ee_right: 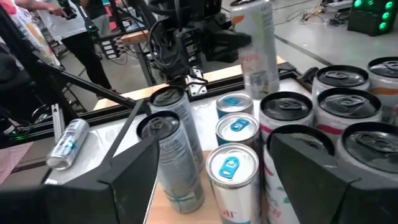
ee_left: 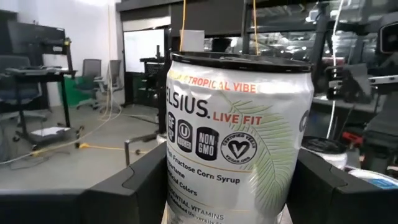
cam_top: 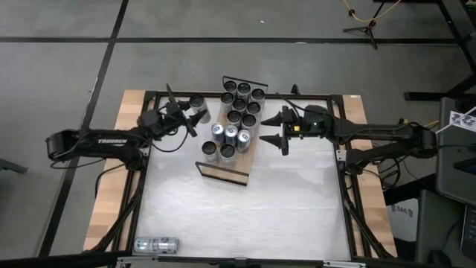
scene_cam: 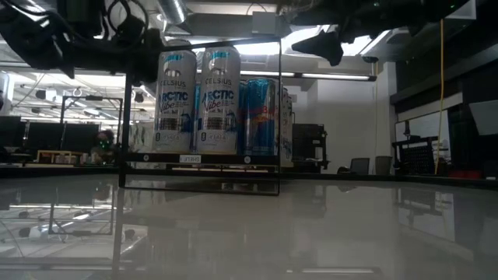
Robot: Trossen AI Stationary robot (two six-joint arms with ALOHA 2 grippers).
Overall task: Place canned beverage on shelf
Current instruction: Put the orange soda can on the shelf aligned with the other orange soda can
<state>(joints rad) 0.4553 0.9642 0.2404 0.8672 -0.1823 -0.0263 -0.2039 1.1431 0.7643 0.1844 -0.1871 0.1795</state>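
My left gripper (cam_top: 195, 112) is shut on a white Celsius can (ee_left: 239, 124) at the table's far left, just left of the shelf. The shelf (cam_top: 223, 174) is a light-wood board lying slantwise at the table's far middle, with a black wire rail (scene_cam: 202, 117) at each short end. Several cans stand upright on it, dark-topped ones (cam_top: 242, 100) at the far end and silver ones (cam_top: 227, 138) nearer. My right gripper (cam_top: 271, 129) hangs open just right of the shelf, its fingers pointing at the cans (ee_right: 233, 168) with nothing between them. My left gripper pinches the can's side wall (ee_left: 177, 180) between its two fingers (ee_left: 140, 183), one on each opposite side of the body. The fingers come in about level from the table's left. The can stands upright in the hold; its bottom is out of view.
A silver can (cam_top: 156, 244) lies on its side at the table's near left corner, also seen past my right fingers (ee_right: 67, 144). The black table frame (cam_top: 327, 97) runs round the white top. People stand in the room beyond the table (ee_right: 93, 25).
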